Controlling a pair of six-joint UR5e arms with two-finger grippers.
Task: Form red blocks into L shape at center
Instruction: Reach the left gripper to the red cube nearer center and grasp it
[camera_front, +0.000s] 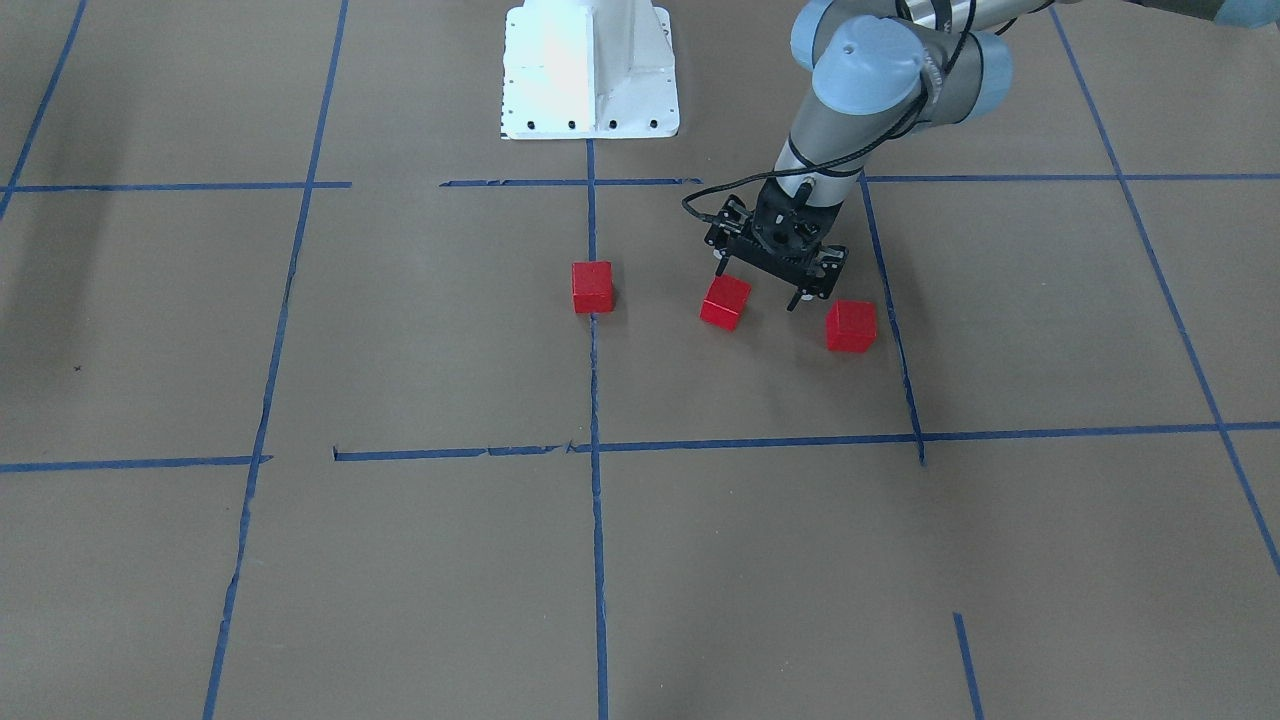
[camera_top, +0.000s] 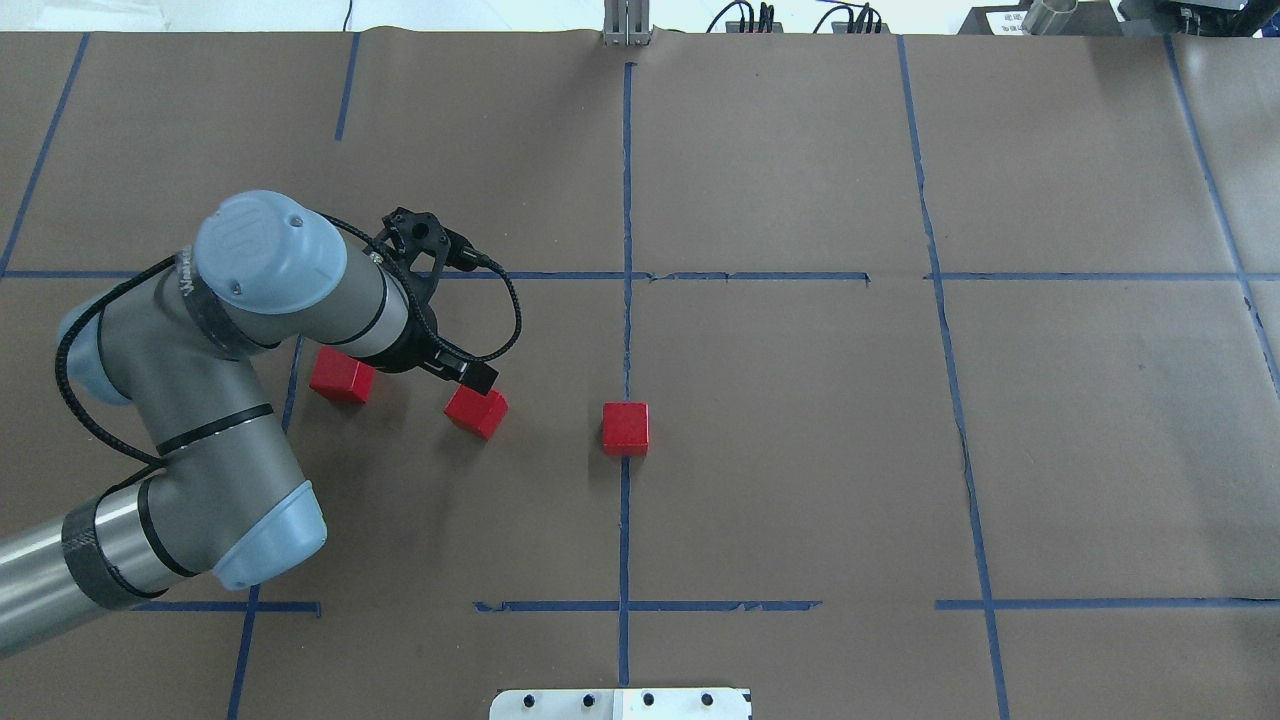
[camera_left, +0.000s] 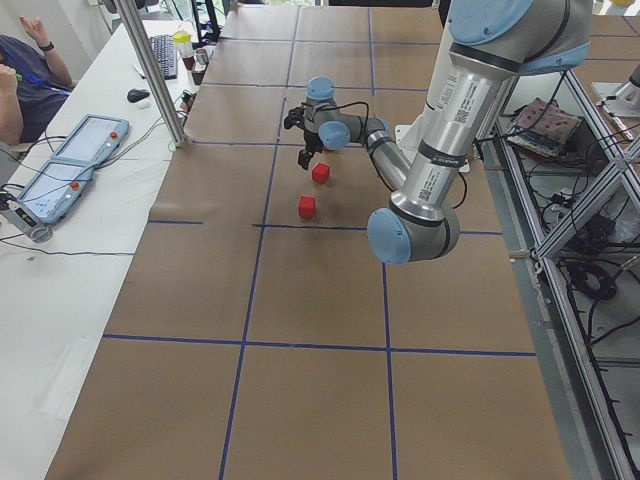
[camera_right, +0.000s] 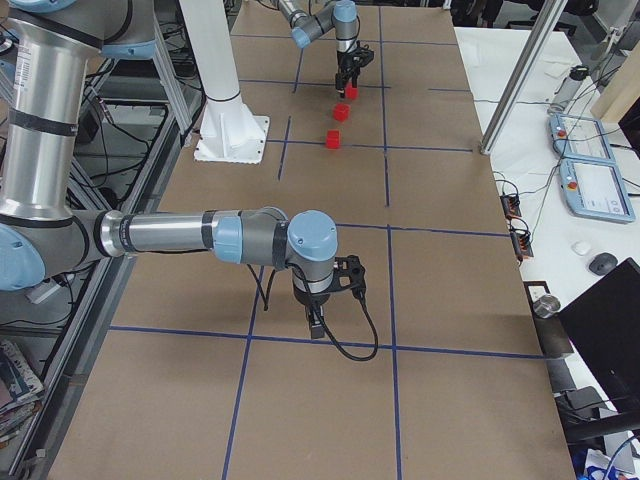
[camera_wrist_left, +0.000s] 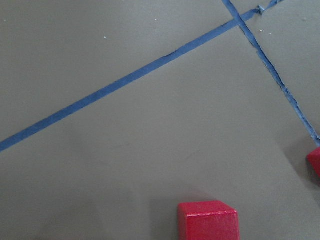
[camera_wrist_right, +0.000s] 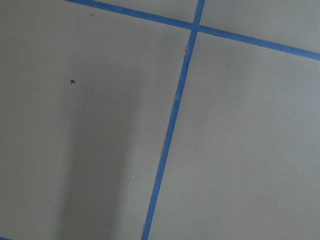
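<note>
Left gripper (camera_front: 757, 287) spread open beside middle red block (camera_front: 725, 302), seemingly apart, right gripper (camera_right: 316, 328) unreadable.

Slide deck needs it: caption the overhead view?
Left gripper, open, near two red blocks; third block sits on the middle blue tape line.

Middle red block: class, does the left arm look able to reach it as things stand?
Probably yes: the left end effector hangs open right beside the middle red block, with nothing between them.
</note>
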